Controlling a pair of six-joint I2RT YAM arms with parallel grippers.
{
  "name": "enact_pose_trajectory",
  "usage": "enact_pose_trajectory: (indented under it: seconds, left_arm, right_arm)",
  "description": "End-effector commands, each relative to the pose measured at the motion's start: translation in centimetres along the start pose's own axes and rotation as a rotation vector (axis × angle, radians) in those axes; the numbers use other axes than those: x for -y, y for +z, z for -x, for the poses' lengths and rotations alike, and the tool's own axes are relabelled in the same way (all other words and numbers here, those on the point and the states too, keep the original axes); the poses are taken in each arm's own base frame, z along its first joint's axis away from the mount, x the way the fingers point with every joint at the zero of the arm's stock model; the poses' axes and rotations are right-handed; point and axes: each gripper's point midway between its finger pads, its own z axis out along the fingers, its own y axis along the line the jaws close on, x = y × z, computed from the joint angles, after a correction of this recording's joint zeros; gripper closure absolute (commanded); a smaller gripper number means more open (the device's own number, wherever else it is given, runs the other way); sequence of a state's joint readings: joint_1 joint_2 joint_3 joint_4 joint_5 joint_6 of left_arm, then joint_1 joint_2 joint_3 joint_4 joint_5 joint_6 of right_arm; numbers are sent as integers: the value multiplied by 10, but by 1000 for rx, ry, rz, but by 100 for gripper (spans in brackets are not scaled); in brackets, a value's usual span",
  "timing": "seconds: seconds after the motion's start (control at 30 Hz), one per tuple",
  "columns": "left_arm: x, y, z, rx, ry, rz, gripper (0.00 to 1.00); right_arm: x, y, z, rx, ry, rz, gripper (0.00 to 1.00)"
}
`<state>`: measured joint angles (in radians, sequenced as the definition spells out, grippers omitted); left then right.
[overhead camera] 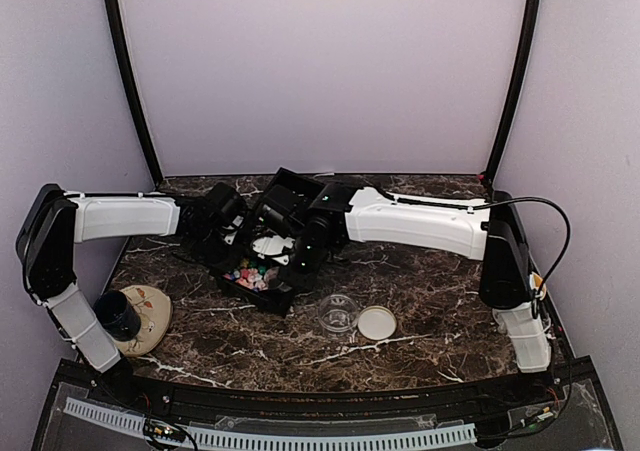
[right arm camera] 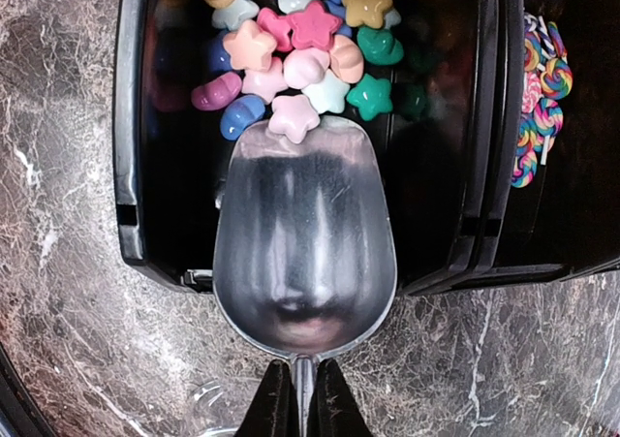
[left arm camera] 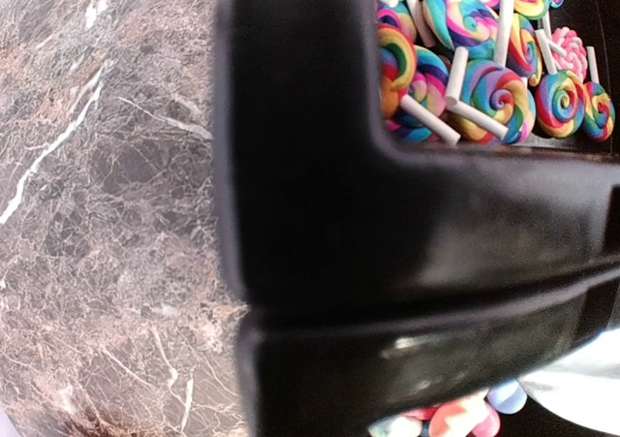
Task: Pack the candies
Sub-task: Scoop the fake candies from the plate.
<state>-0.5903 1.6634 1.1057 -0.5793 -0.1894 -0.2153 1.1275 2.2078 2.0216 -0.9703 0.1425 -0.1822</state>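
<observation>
Pinching the scoop [right arm camera: 303,253] by its thin handle with the right hand [right arm camera: 300,398], pads pressed together on the metal. Held low with the bowl's mouth inside the bin [right arm camera: 131,117], lip touching the nearest candies [right arm camera: 300,59], probably to slide under the heap rather than scatter it. Nothing in the bowl yet, bar a pale star at its lip. Heaped in one compartment of the bin, those candies: stars and rounded pieces in pink, teal, blue and yellow. Set apart behind a divider, swirled lollies [left arm camera: 484,69], likely not meant for this load. Standing on the desk [overhead camera: 430,291] near the bin, a clear cup [overhead camera: 338,314] with its lid [overhead camera: 377,322] off beside it, seemingly ready to take the scoopful.

Hard to read the left hand [overhead camera: 222,209]: close against the bin's far side, perhaps to steady it, yet no fingers showing in its own view, black wall across much of it. Spread or closed, cannot tell. Cut off at the top edge of the right wrist view, the rest of the heap. Unclear too, the depth of the pile beneath the lip.
</observation>
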Motion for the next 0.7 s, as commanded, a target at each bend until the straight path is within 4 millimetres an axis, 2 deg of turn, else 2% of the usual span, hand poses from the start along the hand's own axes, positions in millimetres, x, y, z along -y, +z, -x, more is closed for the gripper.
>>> enact_pose_trajectory:
  seconds: [0.0,0.17,0.23,0.4,0.53,0.67]
  left_arm:
    - [0,-42,64,260,-78,-1,100]
    - [4,-37,61,238,-83,-17,100]
    - [5,-38,63,246,-87,-27,100]
    - [27,-55,74,346,-66,-178,100]
    - [42,-65,78,387,-50,-280,100]
    - [55,-74,80,413,-32,-361,100]
  right_arm:
    - [-8,23,-63,-265,-11,25,100]
    - [-7,11,-59,-232,-9,26,100]
    - [-10,15,-55,-231,-16,46,100]
    - [-16,40,-48,-226,-23,64,100]
    - [-24,57,-23,-133,7,106,100]
    - [-23,72,-4,-36,31,106,100]
